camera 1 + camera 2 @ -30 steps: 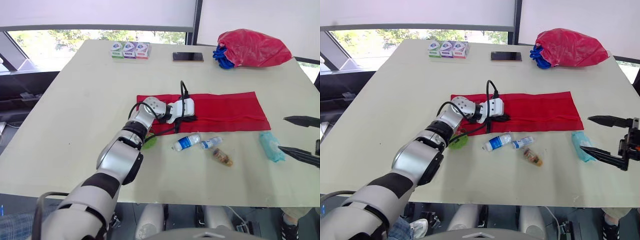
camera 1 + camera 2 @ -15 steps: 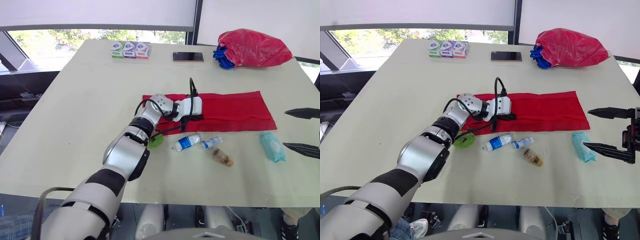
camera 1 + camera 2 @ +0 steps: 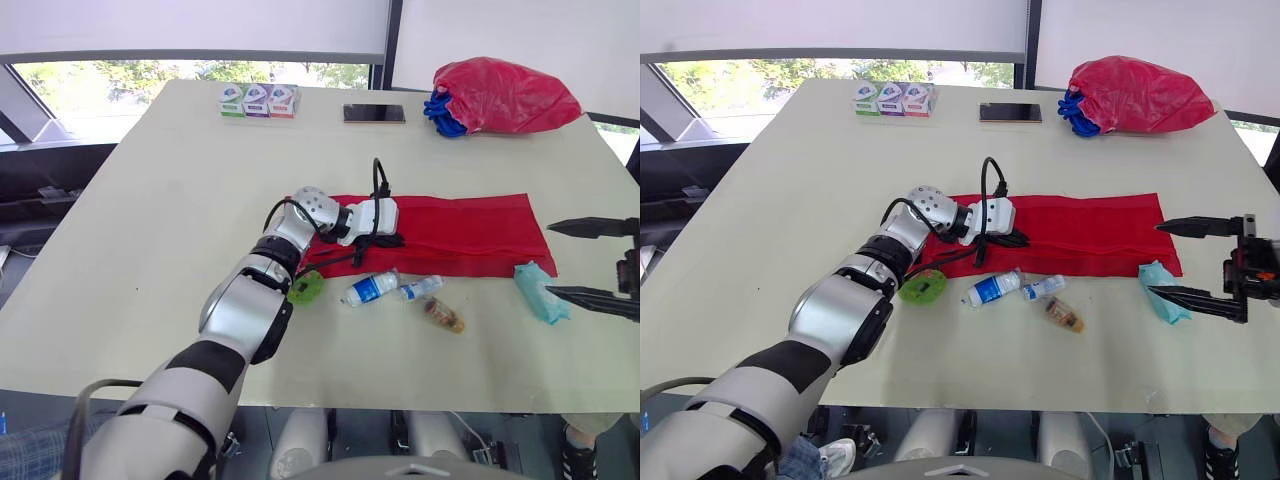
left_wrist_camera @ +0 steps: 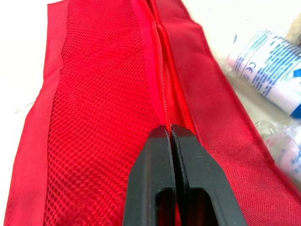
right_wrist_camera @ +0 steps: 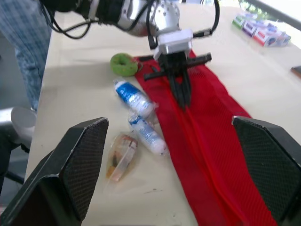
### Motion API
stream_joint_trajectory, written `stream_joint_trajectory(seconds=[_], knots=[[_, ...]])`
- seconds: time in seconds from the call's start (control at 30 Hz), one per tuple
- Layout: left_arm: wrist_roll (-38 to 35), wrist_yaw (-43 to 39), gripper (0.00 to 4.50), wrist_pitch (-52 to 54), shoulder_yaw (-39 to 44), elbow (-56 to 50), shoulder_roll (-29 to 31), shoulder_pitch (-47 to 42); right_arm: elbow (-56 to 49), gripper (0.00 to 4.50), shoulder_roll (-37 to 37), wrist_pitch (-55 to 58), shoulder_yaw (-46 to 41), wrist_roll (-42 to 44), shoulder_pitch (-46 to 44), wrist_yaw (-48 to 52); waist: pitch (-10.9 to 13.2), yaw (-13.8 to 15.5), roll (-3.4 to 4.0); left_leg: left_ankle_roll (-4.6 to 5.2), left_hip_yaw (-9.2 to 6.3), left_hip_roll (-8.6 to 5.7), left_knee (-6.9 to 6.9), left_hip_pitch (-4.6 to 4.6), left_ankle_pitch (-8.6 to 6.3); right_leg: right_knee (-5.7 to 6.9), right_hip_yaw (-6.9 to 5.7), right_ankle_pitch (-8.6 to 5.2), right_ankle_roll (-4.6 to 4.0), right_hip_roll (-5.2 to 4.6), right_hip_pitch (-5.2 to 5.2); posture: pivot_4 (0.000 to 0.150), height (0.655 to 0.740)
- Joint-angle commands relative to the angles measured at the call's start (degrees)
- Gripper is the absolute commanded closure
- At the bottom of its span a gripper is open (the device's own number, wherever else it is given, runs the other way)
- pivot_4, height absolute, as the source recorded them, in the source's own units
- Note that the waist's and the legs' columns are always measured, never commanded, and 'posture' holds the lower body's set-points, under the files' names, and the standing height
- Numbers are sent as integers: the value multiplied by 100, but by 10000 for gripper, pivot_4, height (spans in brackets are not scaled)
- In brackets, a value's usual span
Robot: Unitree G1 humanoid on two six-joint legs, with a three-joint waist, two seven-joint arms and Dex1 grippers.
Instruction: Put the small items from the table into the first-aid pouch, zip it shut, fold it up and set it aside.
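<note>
- On the pale table, in the head views, a flat red pouch is laid out lengthwise near the middle.
- The left gripper is placed on the end of the pouch that lies toward the robot's left. The right gripper is held beyond the opposite end, just beside a teal packet, with its jaws spread wide and nothing between them.
- Along the pouch's near edge a green item, a larger bottle, a smaller bottle and a clear packet are lined up.
- On the far side of the pouch a row of small boxes, a phone and a red bag are seen, with windows under drawn blinds behind them.
- In the left wrist view the fingers are pressed together with no gap, their tips set on the pouch's zip line beside red mesh. Whether anything is pinched cannot be told.
- In the right wrist view the wide-apart fingers frame the pouch, with the bottles and the clear packet beside it.
</note>
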Motion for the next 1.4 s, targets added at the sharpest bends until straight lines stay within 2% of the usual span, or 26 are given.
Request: stream_joint_trajectory(seconds=[0.03,0.33,0.6,0.97,1.27,1.3,1.33,1.4], knots=[[-39,-9,44677,-131,72,-129,87,53,-528,0,66,172,468,-308,-333,-585,0,-15,1,0,1,0,0,1,0,1,0,0,0,0,-1,1500,7400],[-116,-143,44677,-162,110,-271,260,239,-1355,0,671,733,2663,-1378,-1593,-1486,0,-3,1,-1,0,1,2,-4,0,2,-1,0,-1,2,-5,1500,7400],[-132,-145,44677,-152,159,-321,432,320,-1314,0,1453,1069,4228,-2609,-2382,-2045,0,-4,2,-1,-4,-3,6,-13,0,1,-4,0,-1,2,-9,1500,7400],[-190,-352,44677,-175,250,-494,509,467,-1181,0,1992,2270,5361,-3662,-3358,-2397,-1,-5,3,-1,-6,-4,7,-14,1,3,-8,1,-2,4,-9,1500,7400],[-191,-420,44677,-165,222,-512,587,516,-1196,0,2303,2897,5984,-4051,-3765,-2337,-2,-32,4,-1,-6,-4,7,-15,1,4,-12,1,-2,4,-10,1500,7400],[-191,-423,45000,-166,221,-511,591,514,-1153,5168,2384,2928,6039,-4125,-3811,-2387,-2,-42,4,-1,-7,-4,7,-14,1,5,-12,1,-2,5,-10,1500,7400],[-190,-422,45000,-164,220,-508,591,511,-1114,7196,2437,2938,6088,-4205,-3850,-2426,-2,-51,4,-1,-7,-4,7,-15,1,5,-12,1,-2,5,-10,1500,7400],[-190,-419,45000,-157,217,-503,589,501,-1064,17876,2508,2985,6151,-4317,-3898,-2468,-2,-72,4,-1,-9,-4,7,-15,1,6,-12,1,-2,5,-11,1500,7400]])
